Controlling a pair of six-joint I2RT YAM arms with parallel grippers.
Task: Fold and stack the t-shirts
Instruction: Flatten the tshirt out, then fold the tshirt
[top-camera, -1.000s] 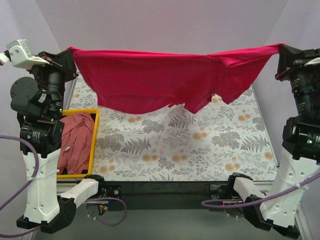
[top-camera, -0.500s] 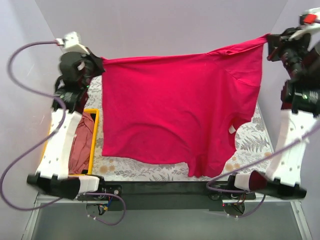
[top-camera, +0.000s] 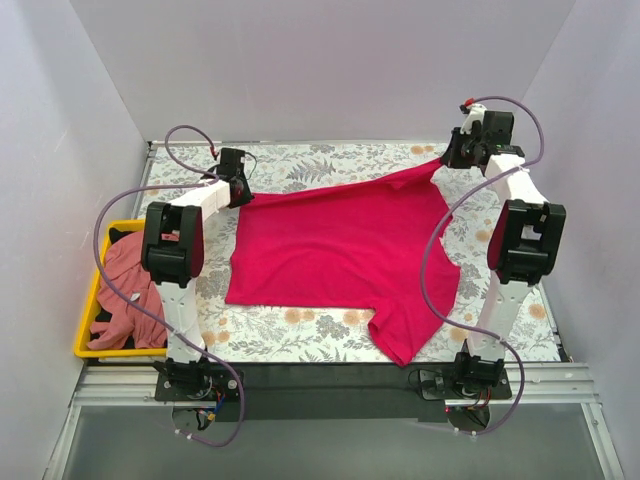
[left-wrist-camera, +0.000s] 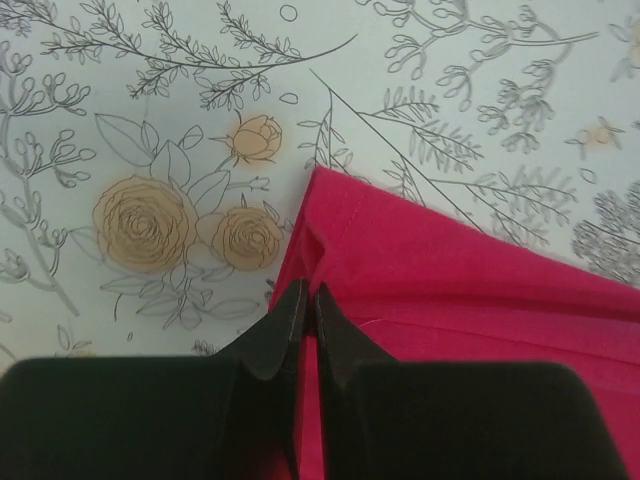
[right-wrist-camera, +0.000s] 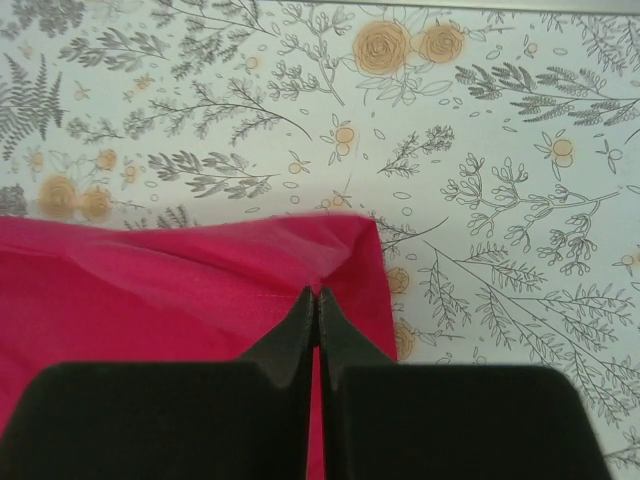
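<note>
Magenta-red cloth dominates the top view: the red shirt (top-camera: 340, 250) lies spread and mostly flat on the middle of the flowered table (top-camera: 330, 165), with its hem toward the table's left side and one sleeve reaching toward the near edge. Its two far corners are pulled out to the left gripper (top-camera: 240, 190) and the right gripper (top-camera: 450, 158). From this height the fingertips are too small to read. At the table's left edge sits a yellow bin (top-camera: 100, 352) holding the crumpled pink shirt (top-camera: 125, 290), part of it hidden behind the left arm. The left wrist view settles what the top view cannot: the left gripper (left-wrist-camera: 308, 295) is pinched tight on a hemmed corner of the red shirt (left-wrist-camera: 450, 290), a stitched seam showing, with the cloth resting on the table (left-wrist-camera: 150, 100) and cut off at the picture's right side. In the right wrist view, the right gripper (right-wrist-camera: 315, 295) is likewise clamped on the other corner of the red shirt (right-wrist-camera: 150, 280), where the cloth puckers into a small fold over the table (right-wrist-camera: 480, 150).
</note>
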